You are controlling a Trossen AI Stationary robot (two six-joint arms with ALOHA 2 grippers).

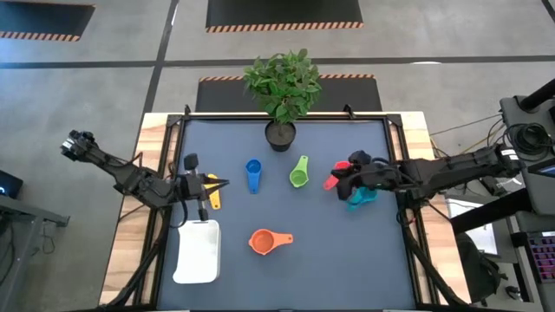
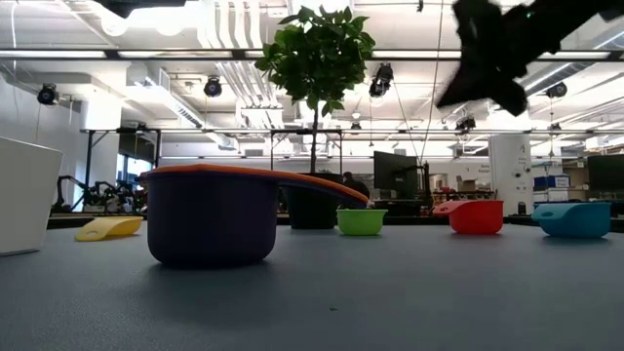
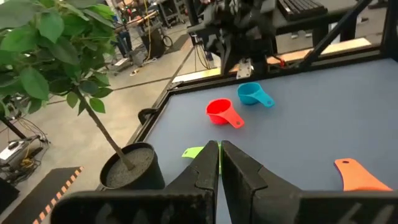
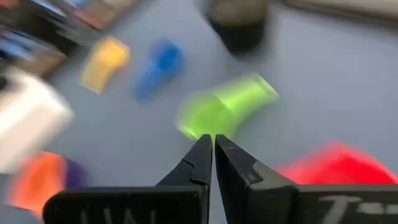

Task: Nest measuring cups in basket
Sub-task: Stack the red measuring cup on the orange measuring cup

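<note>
From overhead I see the white basket (image 1: pixel 198 252) lying at the near left of the table, long side running front to back, with nothing in it. None of the cups sits inside it.

The orange cup (image 1: pixel 263 242) lies near the middle front, its handle pointing right; in the low view it looks to be sitting in a purple cup (image 2: pixel 209 228), orange rim above a dark purple wall. The blue cup (image 1: pixel 253 174) stands further back, its long axis running front to back. The green cup (image 1: pixel 298 172) lies right of it, handle angled towards the back right. The red cup (image 1: pixel 331 181) and the teal cup (image 1: pixel 362 198) lie close together on the right, partly hidden under the right arm. The yellow cup (image 1: pixel 212 192) lies on the left just behind the basket, beside the left arm's fingers.

My left gripper (image 1: pixel 218 184) is over the left side of the table near the yellow cup, fingers pressed together and empty. My right gripper (image 1: pixel 340 178) hangs above the red and teal cups, also closed with nothing held.

A potted plant (image 1: pixel 282 91) stands at the back centre of the table. I can read no lettering anywhere.
</note>
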